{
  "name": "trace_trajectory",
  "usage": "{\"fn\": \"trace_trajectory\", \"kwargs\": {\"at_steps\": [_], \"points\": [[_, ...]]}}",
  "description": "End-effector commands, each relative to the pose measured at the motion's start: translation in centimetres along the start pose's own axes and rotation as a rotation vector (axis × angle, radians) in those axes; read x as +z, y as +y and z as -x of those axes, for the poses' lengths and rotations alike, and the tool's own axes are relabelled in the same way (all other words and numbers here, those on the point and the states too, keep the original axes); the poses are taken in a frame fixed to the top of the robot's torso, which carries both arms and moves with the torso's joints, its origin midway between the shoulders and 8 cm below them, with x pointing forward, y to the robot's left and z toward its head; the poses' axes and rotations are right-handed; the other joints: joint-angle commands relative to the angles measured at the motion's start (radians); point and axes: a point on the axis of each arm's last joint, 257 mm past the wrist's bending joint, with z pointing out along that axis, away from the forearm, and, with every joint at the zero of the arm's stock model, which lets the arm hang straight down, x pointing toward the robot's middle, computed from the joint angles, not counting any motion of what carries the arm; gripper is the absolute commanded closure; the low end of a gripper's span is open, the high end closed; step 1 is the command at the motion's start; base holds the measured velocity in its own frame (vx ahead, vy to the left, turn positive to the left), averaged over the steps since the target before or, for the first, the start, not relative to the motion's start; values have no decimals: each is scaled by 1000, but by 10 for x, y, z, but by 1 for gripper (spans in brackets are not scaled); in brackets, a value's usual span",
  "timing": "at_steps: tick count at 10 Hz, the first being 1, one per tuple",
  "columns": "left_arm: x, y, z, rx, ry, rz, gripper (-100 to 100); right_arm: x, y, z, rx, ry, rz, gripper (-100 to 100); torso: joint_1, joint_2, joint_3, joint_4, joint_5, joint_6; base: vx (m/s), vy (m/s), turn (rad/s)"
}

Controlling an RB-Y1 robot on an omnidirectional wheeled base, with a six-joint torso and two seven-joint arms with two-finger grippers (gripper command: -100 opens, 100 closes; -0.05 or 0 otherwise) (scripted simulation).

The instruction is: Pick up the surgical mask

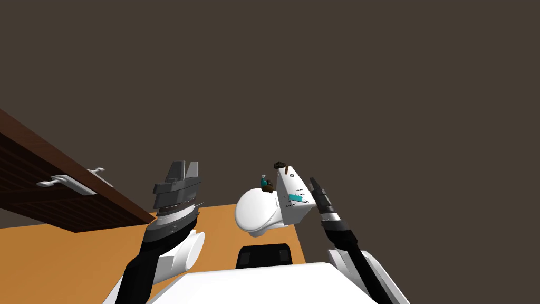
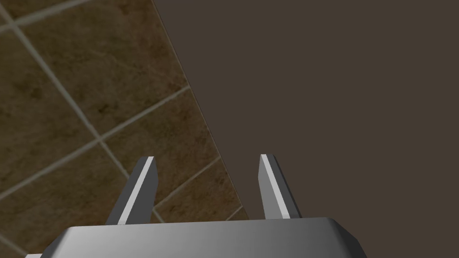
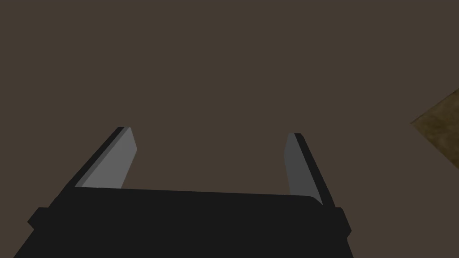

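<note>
A small teal flat piece [image 1: 295, 198], which looks like the surgical mask, lies on the white toilet tank [image 1: 291, 186]. My right gripper [image 1: 315, 186] is raised just to the right of the tank; in the right wrist view the right gripper [image 3: 210, 139] stands open with nothing between its fingers, facing a plain dark brown wall. My left gripper [image 1: 182, 170] is held up to the left of the toilet bowl [image 1: 256, 212]; the left wrist view has the left gripper [image 2: 208, 163] open and empty.
A small teal bottle [image 1: 263, 181] and a dark object [image 1: 279, 164] sit by the tank. A dark wood panel with metal handles [image 1: 68, 182] runs along the left. The floor [image 1: 79, 253] is orange, and a dark brown wall rises behind.
</note>
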Motion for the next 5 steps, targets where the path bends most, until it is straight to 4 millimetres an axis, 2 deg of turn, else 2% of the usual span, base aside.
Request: {"fn": "trace_trajectory", "kwargs": {"at_steps": [1,2,3,4,5], "points": [[0,0,0,0,0,0,0,-10,-16,-5,-34,39,-54,-100,0,0,0,0,0,0,-1,90,-4],[0,0,0,0,0,0,0,-27,-48,-8,-83,84,-149,-100,-2,0,0,0,0,0,6,109,15],[0,0,0,0,0,0,0,-30,-50,-9,-95,102,-156,-100,-1,-1,0,0,0,0,11,93,1],[0,0,0,0,0,0,0,-50,-81,-9,-147,146,-248,-100,-2,-1,0,0,0,0,-2,114,15],[0,0,0,0,0,0,0,-55,-86,-10,-162,168,-265,-100,-1,0,0,0,0,0,-6,108,-6]]}}
